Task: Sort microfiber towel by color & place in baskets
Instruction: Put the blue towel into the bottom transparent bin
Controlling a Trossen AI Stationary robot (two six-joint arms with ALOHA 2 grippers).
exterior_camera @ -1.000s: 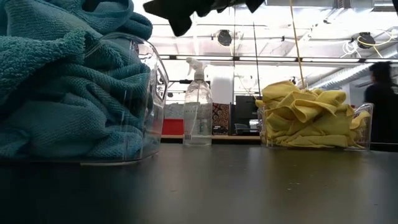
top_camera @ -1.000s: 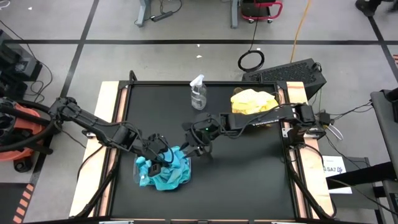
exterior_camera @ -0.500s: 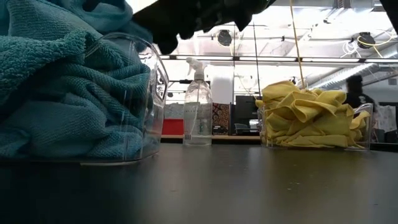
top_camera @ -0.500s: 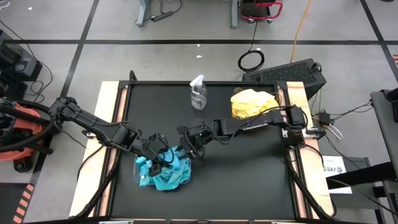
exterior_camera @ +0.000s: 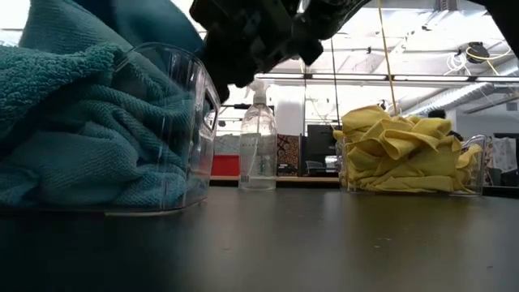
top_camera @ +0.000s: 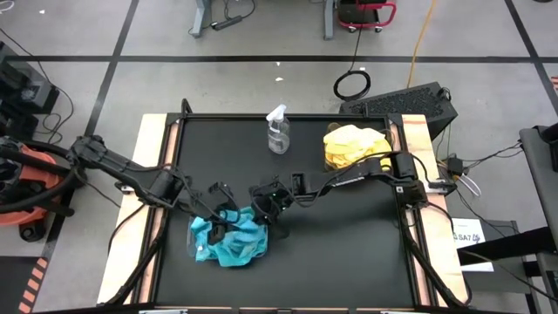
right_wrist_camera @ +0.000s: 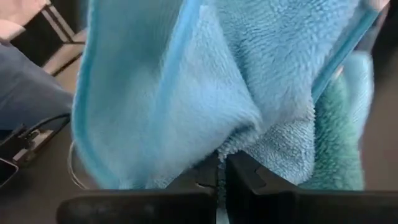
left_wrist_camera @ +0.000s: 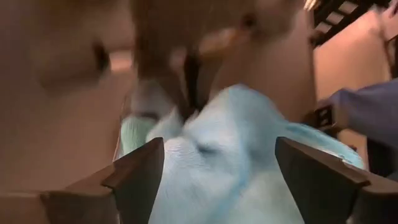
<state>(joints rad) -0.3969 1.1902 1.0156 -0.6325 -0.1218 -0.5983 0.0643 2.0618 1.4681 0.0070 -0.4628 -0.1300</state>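
In your low view, the near basket (exterior_camera: 174,122) and its teal towels (exterior_camera: 73,122) run off the picture's left edge, and the right gripper (exterior_camera: 243,45) is cut by the top edge. Your left wrist view is blurred: beyond the teal cloth (left_wrist_camera: 217,168), shapes cannot be told. From above, the basket wall (top_camera: 193,240) under the cloths barely shows.

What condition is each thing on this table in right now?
Left basket: heaped over its rim with teal cloths.
Right basket: heaped with yellow cloths.
Spray bottle: upright.
Left gripper: open above the teal heap.
Right gripper: shut on a teal cloth.
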